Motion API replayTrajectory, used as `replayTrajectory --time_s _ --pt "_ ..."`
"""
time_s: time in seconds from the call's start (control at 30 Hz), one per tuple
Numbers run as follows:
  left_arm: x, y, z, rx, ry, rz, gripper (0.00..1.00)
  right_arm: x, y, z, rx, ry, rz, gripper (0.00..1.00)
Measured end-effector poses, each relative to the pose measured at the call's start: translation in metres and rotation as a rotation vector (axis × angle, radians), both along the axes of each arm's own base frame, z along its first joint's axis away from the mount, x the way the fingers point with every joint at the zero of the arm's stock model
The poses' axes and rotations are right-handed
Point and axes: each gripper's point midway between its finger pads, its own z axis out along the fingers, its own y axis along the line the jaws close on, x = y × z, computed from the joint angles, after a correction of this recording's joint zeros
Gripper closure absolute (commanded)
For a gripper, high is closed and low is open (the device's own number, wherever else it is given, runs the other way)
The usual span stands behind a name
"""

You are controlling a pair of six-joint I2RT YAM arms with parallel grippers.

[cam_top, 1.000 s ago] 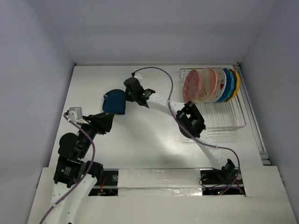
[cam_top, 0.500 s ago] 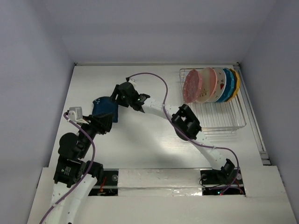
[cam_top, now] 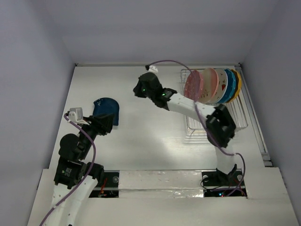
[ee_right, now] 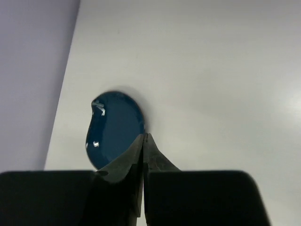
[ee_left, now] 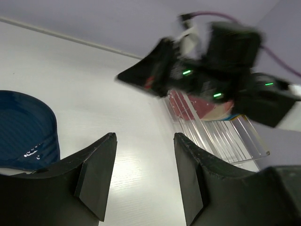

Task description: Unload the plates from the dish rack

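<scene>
Resting on the surface (cam_top: 141, 146), dark blue plate (cam_top: 106, 111); your right fingers (ee_right: 157, 165) pressed together, empty; your left fingers (ee_left: 96, 165) apart, empty.

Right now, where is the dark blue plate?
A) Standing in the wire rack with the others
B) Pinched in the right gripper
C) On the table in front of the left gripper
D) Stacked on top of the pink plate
C: the dark blue plate sits on the white table just beyond the left gripper, well apart from the dish rack, and the right gripper is shut on nothing.
</scene>
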Motion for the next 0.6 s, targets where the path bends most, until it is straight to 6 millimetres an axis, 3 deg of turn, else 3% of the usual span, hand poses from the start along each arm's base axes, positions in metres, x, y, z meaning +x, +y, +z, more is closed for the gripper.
replayTrajectory --time_s 0.03,0.1,0.23,0.3,0.37,0.5,0.6 --pt "0.0 0.0 0.0 0.0 0.001 0.001 0.6 0.003 -0.015 0.037 0.028 -0.052 -0.024 1.0" --pt "0.001 0.0 -0.001 -0.001 0.004 0.003 0.76 0.007 -0.062 0.077 0.01 -0.147 -0.083 1.0" --pt "0.002 0.0 -0.002 0.001 0.01 0.003 0.93 0.005 -0.186 0.121 -0.072 -0.258 -0.29 0.94" --pt "0.004 0.0 -0.004 0.005 0.017 0.004 0.96 0.005 -0.243 0.125 -0.124 -0.277 -0.405 0.57" --pt "0.006 0.0 -0.006 0.01 0.029 0.008 0.98 0.0 -0.285 0.119 -0.195 -0.266 -0.484 0.27" --pt "0.01 -0.001 -0.011 0.017 0.049 0.01 0.97 -0.002 -0.327 0.095 -0.335 -0.203 -0.568 0.25" --pt "0.01 -0.001 -0.011 0.02 0.05 0.01 0.82 0.002 -0.348 0.069 -0.406 -0.144 -0.588 0.27"
